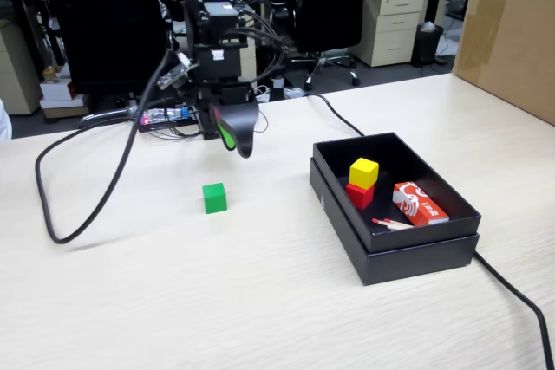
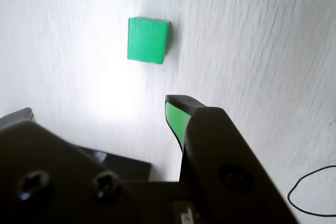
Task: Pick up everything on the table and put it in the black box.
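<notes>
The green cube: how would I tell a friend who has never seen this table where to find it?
On the light beige wood-grain tabletop, look left of the shallow matte black cardboard box in the fixed view. The small plain green cube sits alone on bare wood, below the arm's end effector. The red cube and yellow cube are stacked inside the box.

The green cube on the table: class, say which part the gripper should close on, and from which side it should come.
Grip the green cube across two opposite vertical faces, coming down from above. It sits flat and alone on the table, so its flat parallel sides probably suit the open gripper, which hangs above it.
</notes>
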`<action>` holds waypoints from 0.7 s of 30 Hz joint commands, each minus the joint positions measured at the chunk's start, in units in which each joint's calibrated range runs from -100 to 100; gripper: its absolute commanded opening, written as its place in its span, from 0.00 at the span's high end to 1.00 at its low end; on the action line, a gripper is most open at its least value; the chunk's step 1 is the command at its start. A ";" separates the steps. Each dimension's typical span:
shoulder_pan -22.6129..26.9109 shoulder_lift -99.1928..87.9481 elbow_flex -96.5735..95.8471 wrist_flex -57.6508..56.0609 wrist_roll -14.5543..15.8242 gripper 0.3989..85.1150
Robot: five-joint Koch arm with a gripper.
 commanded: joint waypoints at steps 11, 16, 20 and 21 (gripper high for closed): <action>-4.05 13.01 -0.78 2.58 -1.42 0.42; -5.42 19.20 -0.05 3.70 -2.00 0.43; -5.96 23.91 0.31 6.98 -2.98 0.43; -5.96 24.71 0.40 7.68 -3.27 0.43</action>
